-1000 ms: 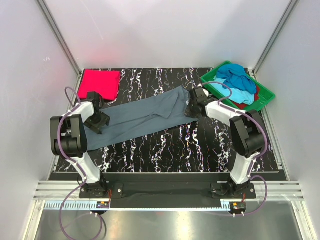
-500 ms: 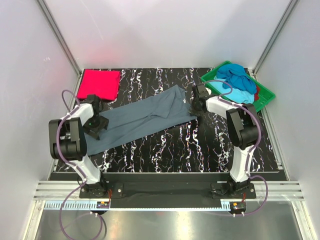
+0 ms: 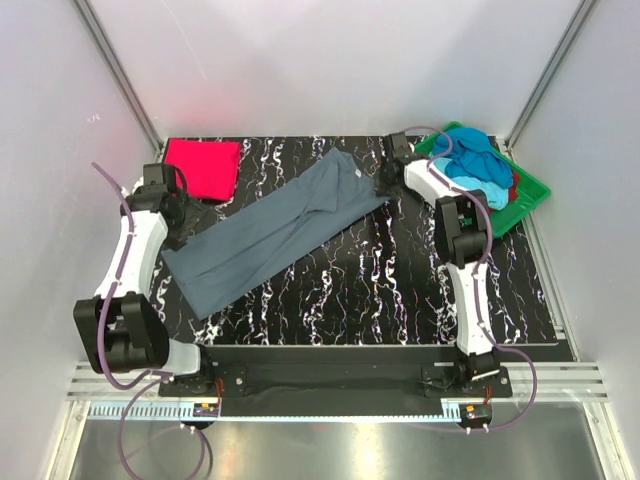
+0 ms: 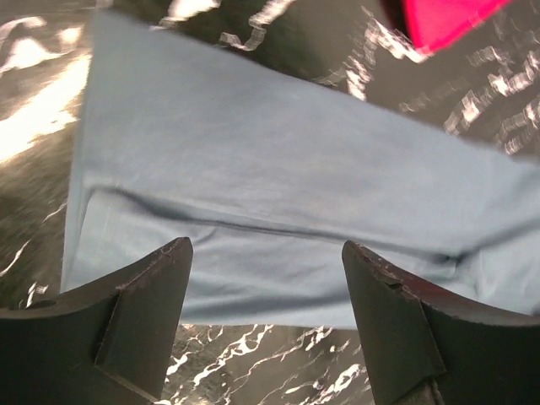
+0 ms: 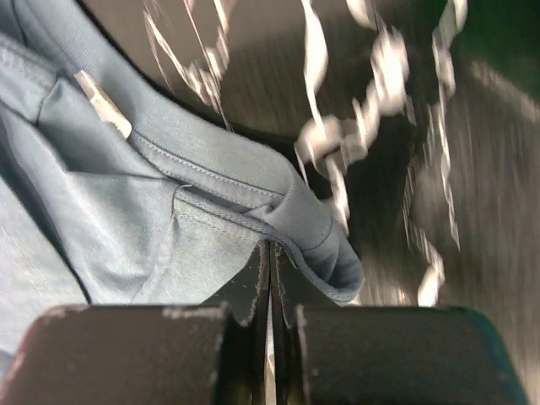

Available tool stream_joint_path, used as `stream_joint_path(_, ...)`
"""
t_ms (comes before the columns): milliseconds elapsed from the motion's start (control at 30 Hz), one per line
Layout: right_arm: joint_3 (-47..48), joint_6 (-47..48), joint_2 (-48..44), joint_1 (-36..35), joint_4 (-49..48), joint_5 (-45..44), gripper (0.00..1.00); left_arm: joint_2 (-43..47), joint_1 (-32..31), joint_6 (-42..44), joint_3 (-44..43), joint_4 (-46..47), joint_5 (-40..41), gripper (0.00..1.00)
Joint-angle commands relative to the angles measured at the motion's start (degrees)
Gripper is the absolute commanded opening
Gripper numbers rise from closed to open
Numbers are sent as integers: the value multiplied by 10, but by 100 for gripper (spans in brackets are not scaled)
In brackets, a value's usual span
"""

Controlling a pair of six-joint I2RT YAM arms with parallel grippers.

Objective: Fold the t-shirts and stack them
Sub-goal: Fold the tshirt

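A slate grey-blue t-shirt (image 3: 275, 232), folded into a long strip, lies diagonally across the black marbled table. My right gripper (image 3: 383, 182) is shut on the collar end of that grey-blue shirt (image 5: 211, 211), with cloth pinched between the right gripper's (image 5: 270, 249) tips. At the shirt's other end, my left gripper (image 3: 178, 222) hangs open. In the left wrist view nothing is between the left gripper's (image 4: 266, 249) fingers, and the grey-blue shirt (image 4: 278, 186) lies just beyond them. A folded red-pink t-shirt (image 3: 205, 165) rests at the back left. It also shows as the red-pink shirt (image 4: 439, 17) in the left wrist view.
A green tray (image 3: 530, 195) at the back right holds a dark blue shirt (image 3: 468, 148), a turquoise shirt (image 3: 480, 190) and a red shirt (image 3: 512, 188) in a heap. White walls with metal posts close off the back and sides. The right arm stretches past the tray's near corner.
The left gripper has let go of the grey-blue shirt, opened and risen above its end. The right gripper has pulled the collar end toward the back, so the shirt lies more steeply.
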State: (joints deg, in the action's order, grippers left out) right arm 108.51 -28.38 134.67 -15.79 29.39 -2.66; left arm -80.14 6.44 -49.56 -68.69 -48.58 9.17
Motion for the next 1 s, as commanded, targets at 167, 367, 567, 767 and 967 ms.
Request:
stream_joint_path(167, 354, 83, 195, 20, 145, 25, 0, 11, -24, 133, 70, 103, -155, 77)
stream_joint_path(367, 417, 63, 169, 25, 160, 56, 19, -19, -30, 150, 121, 168, -284, 77)
stream_joint_path(567, 280, 41, 26, 24, 95, 62, 42, -46, -33, 148, 171, 194, -320, 76)
stream_joint_path(767, 133, 2, -93, 18, 52, 52, 56, -13, -31, 92, 229, 180, -208, 70)
stream_joint_path(967, -109, -133, -201, 17, -106, 61, 67, 38, -32, 66, 247, 174, -159, 68)
